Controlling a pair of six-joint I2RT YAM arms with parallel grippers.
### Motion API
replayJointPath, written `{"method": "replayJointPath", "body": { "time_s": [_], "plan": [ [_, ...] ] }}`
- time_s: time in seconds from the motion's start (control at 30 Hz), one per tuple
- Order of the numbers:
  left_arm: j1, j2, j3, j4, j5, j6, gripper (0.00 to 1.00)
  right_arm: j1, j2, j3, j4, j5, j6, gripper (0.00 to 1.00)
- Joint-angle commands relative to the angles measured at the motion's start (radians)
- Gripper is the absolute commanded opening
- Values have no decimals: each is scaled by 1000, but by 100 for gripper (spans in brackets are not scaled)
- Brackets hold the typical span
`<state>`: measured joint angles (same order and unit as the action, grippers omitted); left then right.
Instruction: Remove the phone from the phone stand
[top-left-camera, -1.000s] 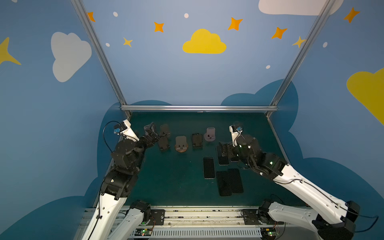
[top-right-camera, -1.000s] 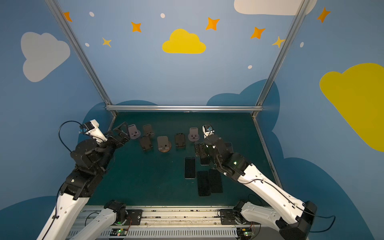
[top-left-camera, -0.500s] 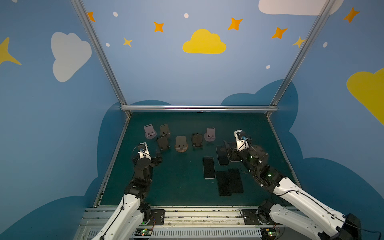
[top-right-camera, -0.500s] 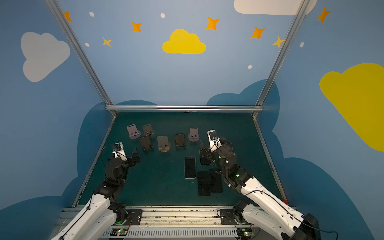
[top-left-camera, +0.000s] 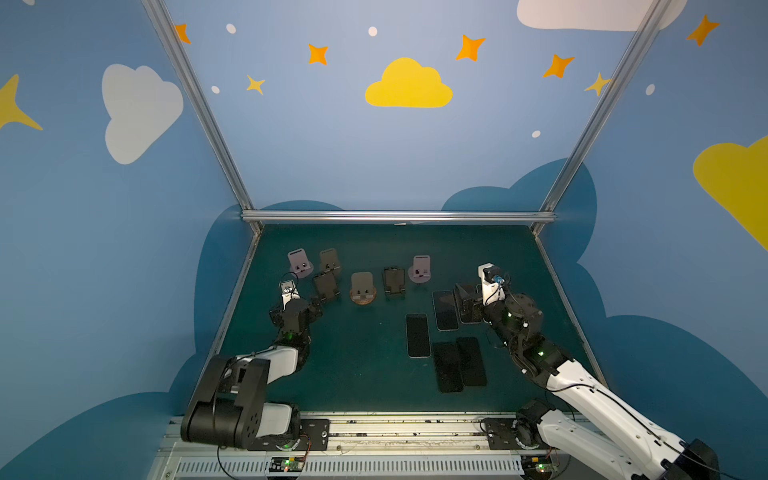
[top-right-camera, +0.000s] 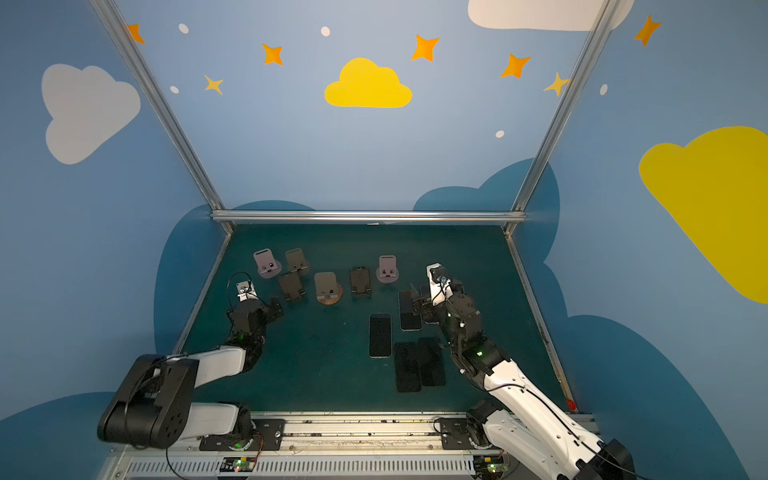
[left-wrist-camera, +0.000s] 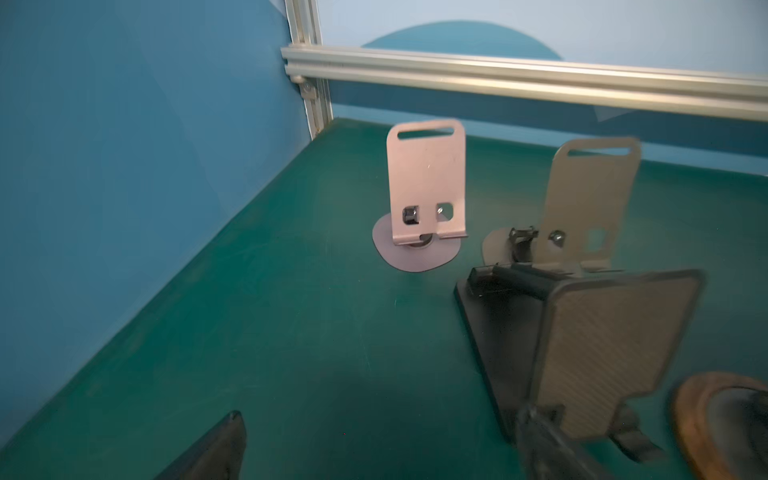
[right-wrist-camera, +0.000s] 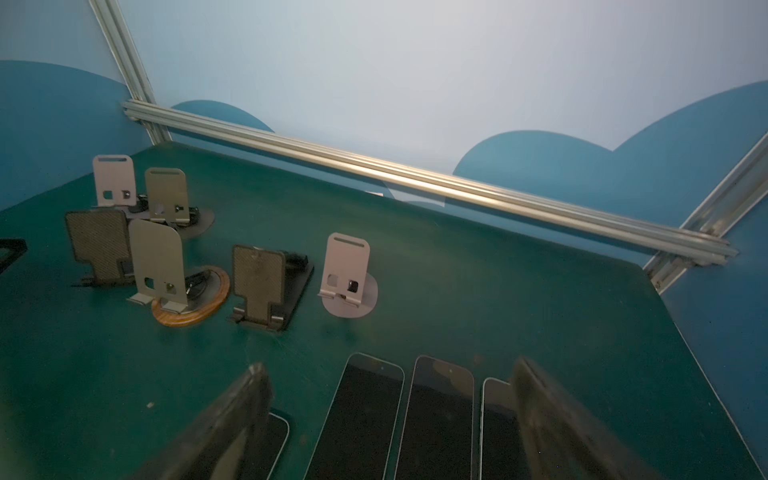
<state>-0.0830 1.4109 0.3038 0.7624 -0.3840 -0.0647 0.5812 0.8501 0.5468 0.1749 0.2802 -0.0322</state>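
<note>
- Dropping from high by the left wall, the left arm (top-left-camera: 270, 361) now lies folded low over the mat (top-left-camera: 353, 374), and the left gripper (left-wrist-camera: 382, 419) sits just beside a black stand (top-left-camera: 326, 286). The right gripper (right-wrist-camera: 390, 370) hangs where it did, over the phones.
- Nearest the front, two phones (top-left-camera: 448, 368) lie flat, side by side.
- Behind them a single phone (top-left-camera: 417, 334) lies flat. To its right, more phones (top-left-camera: 444, 309) lie flat under the right gripper. Every phone rests on the mat, apart from the stands.
- The right fingers (right-wrist-camera: 552, 419) stand wide apart above those phones, gripping nothing.
- The left fingers (left-wrist-camera: 220, 444) are also spread wide and empty. One is blurred against the black stand's plate, so I cannot tell whether it touches.
- Farther back come a wooden-based stand (top-left-camera: 363, 286), a second black stand (top-left-camera: 393, 281) and a pink stand (top-left-camera: 421, 269).
- Behind these stand a tan stand (top-left-camera: 329, 261) and a second pink stand (top-left-camera: 300, 262).
- A metal rail (top-left-camera: 399, 216) closes the far edge.
</note>
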Motion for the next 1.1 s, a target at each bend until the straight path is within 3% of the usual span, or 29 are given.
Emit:
{"method": "replayJointPath", "body": {
  "time_s": [0.0, 0.1, 0.2, 0.27, 0.5, 0.73, 0.93, 1.07],
  "plan": [
    [40, 38, 50, 46, 78, -17, 100, -27, -12, -10, 31, -10, -17, 91],
    [72, 146, 62, 148, 112, -44, 100, -61, -18, -17, 47, -27, -32, 91],
    [72, 100, 105, -17, 126, -40, 100, -93, -7, -23, 62, -61, -46, 91],
    [74, 120, 90, 47, 117, -46, 100, -116, 4, -25, 62, -64, -59, 91],
    [75, 107, 99, 7, 124, -38, 100, -214, 65, -38, 77, -135, -205, 91],
    [74, 107, 98, 13, 124, -38, 100, -249, 139, -92, 187, -71, -209, 91],
    [74, 107, 99, 13, 124, -38, 100, -300, 235, -156, 240, -111, -144, 91],
    [73, 108, 98, 12, 124, -37, 100, -330, 374, -204, 406, -64, -90, 91]
  ]
}}
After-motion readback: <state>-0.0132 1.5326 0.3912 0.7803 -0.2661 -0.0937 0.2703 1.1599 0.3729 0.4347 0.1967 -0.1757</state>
